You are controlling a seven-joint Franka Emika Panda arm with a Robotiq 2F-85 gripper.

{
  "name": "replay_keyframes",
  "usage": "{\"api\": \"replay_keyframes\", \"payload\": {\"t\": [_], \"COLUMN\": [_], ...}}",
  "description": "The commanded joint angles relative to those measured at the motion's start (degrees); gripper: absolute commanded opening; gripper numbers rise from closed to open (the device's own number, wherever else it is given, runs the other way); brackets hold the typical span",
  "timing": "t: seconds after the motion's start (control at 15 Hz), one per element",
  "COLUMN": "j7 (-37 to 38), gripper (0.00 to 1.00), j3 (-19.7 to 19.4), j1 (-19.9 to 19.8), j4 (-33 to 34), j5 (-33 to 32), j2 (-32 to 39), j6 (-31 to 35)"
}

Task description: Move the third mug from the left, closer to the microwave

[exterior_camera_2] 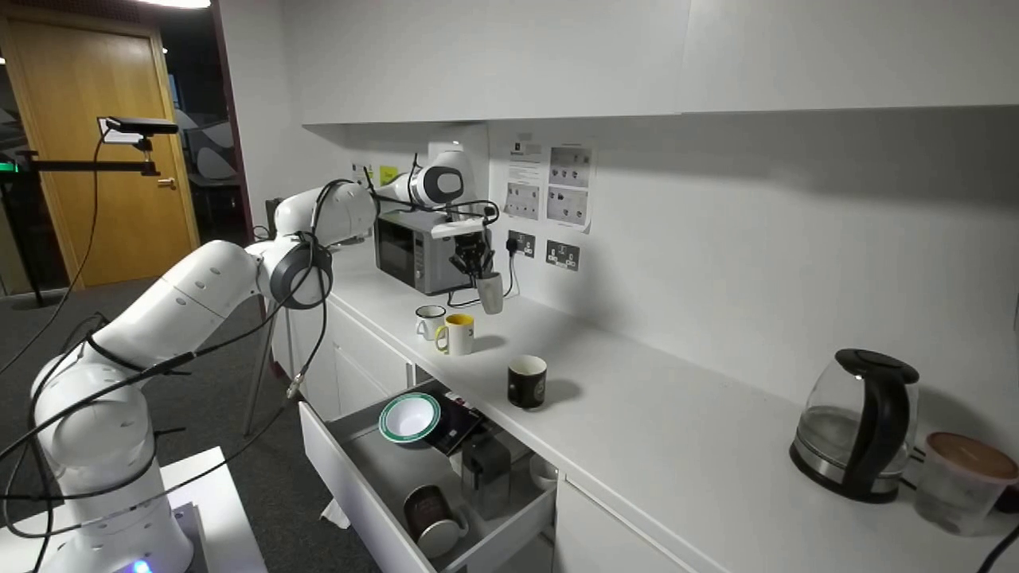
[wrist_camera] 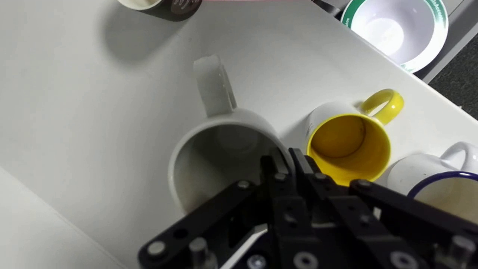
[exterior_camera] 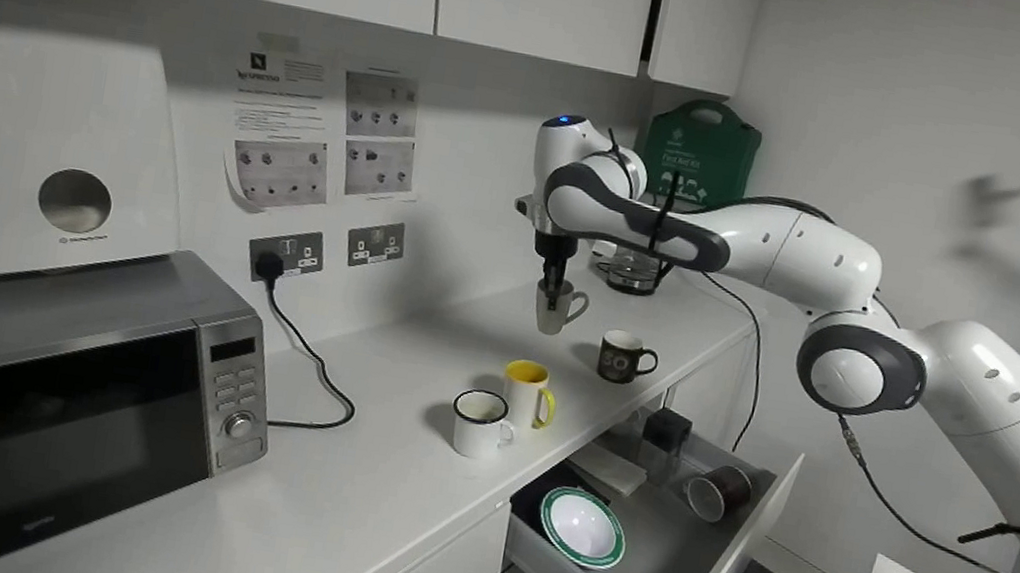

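Observation:
The small plain white mug (exterior_camera: pixel 552 324) hangs slightly tilted from my gripper (exterior_camera: pixel 552 297), apparently above the counter. It shows in both exterior views (exterior_camera_2: pixel 491 296). In the wrist view my gripper (wrist_camera: pixel 288 161) is shut on the wall of the white mug (wrist_camera: pixel 186 149), one finger inside and one outside; its handle points away. The microwave (exterior_camera: pixel 41 449) stands on the counter at the near left, and behind the gripper in an exterior view (exterior_camera_2: pixel 438 270). The yellow mug (exterior_camera: pixel 516 395) and the squat white cup with dark rim (exterior_camera: pixel 476 431) stand between the held mug and the microwave.
A black mug (exterior_camera: pixel 618 358) stands on the counter near its front edge. An open drawer (exterior_camera: pixel 761 536) below holds a green-rimmed bowl (exterior_camera: pixel 582 528). A glass kettle (exterior_camera_2: pixel 856 430) and a lidded tub (exterior_camera_2: pixel 959 485) stand farther along. A black power cable (exterior_camera: pixel 324 380) lies beside the microwave.

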Motion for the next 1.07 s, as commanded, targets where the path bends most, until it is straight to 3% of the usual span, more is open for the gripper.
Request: {"api": "replay_keyframes", "payload": {"t": [0.0,0.07,0.67,0.73,0.93,1.0], "j7": [-3.31,-4.12,-6.52,-5.91,-5.92,-6.42], "gripper": [0.02,0.02,0.02,0.02,0.02,0.02], "j3": [-0.97,-1.86,-3.67,-3.27,-3.5,-4.2], "j1": [0.87,1.51,4.01,4.1,4.67,5.01], "j4": [3.58,6.98,10.43,4.66,4.63,10.55], "j5": [-1.73,-1.27,-1.02,-1.59,-1.63,-1.35], "j2": [0.95,2.63,4.28,1.1,0.93,4.11], "j6": [-0.23,-1.78,-1.57,0.91,0.58,-2.14]}}
